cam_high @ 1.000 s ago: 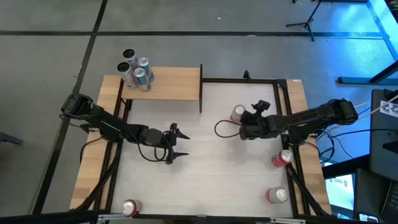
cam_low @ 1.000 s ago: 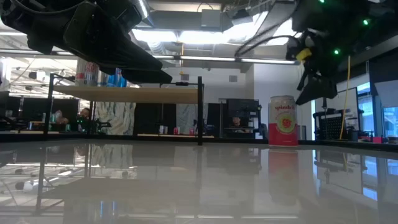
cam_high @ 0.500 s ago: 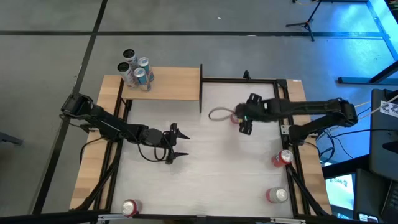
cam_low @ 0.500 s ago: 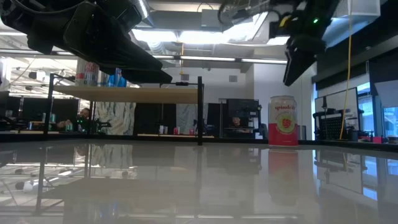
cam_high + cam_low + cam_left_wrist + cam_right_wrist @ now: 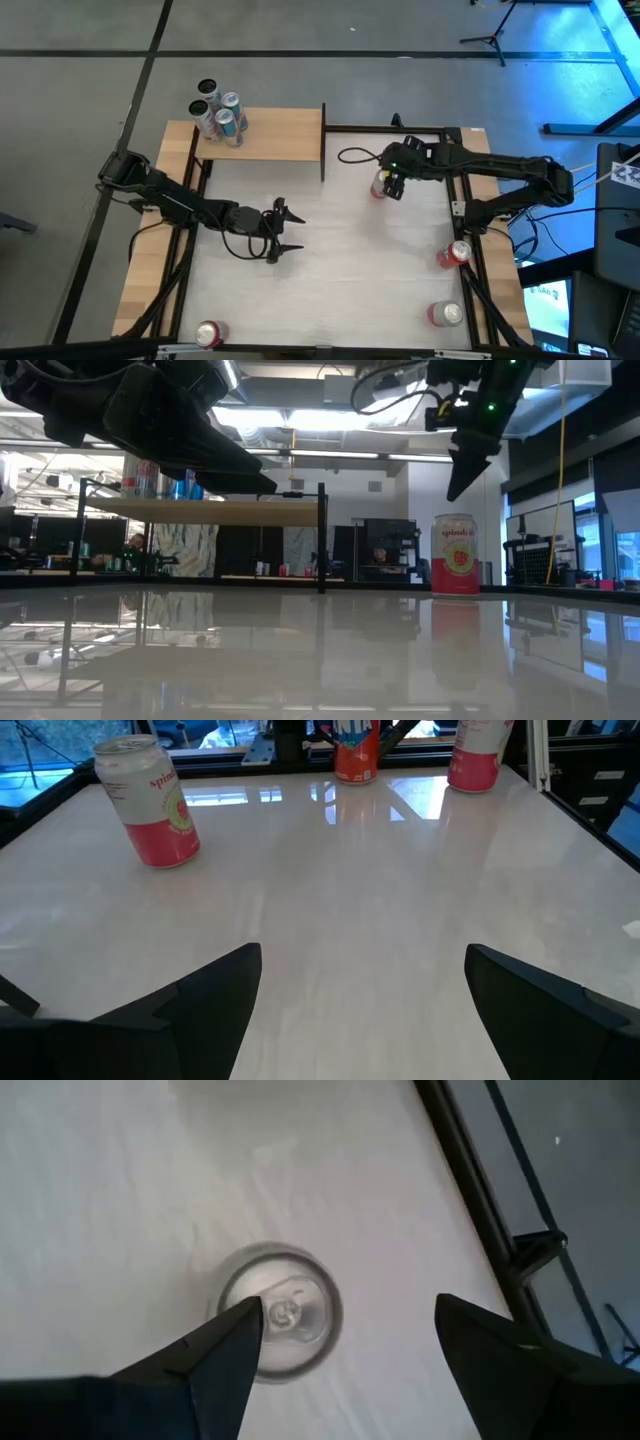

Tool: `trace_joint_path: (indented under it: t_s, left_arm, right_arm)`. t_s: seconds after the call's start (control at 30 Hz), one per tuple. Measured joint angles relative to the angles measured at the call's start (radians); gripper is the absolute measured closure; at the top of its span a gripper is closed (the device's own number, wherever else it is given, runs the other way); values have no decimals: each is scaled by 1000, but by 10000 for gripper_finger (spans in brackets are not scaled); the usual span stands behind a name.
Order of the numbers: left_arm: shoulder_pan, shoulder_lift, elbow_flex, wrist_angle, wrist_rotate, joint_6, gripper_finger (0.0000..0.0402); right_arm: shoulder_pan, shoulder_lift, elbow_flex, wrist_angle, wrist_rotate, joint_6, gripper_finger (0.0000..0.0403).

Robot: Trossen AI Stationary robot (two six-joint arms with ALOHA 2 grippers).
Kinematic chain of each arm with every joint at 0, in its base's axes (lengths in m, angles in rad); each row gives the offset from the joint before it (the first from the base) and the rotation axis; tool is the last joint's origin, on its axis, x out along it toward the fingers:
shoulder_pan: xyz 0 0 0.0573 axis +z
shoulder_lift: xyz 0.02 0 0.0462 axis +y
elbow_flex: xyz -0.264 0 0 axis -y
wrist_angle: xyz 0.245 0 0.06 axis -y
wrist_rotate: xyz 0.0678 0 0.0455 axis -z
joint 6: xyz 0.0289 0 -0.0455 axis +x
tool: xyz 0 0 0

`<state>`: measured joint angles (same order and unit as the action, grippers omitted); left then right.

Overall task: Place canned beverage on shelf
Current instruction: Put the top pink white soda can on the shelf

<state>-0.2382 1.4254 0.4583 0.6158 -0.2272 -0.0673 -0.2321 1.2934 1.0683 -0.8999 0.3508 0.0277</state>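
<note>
One red can (image 5: 379, 186) matters here, standing upright on the white tabletop (image 5: 330, 260), long axis vertical, lid up. The right gripper (image 5: 393, 184) hangs just above it with fingers spread wide; in its wrist view the can's top (image 5: 280, 1312) sits toward the 9 o'clock finger rather than centred, so a small shift seems needed before descending. The left gripper (image 5: 279, 231), fingers also spread, waits well apart. The shelf (image 5: 268, 133) lies at 10 o'clock from the can.
</note>
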Motion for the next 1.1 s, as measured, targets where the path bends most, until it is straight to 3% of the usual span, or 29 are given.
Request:
trace_joint_path:
  t_s: [0.13,0.37,0.73,1.1]
  left_arm:
    - [0,0,0,0,0,0,61]
    - [0,0,0,0,0,0,61]
    - [0,0,0,2,0,0,61]
    - [0,0,0,5,0,0,61]
  right_arm:
    - [2,0,0,10,-28,37,97]
    - [2,0,0,8,-80,38,10]
    - [-6,0,0,13,-104,18,84]
    - [-126,24,-27,51,-326,-6,97]
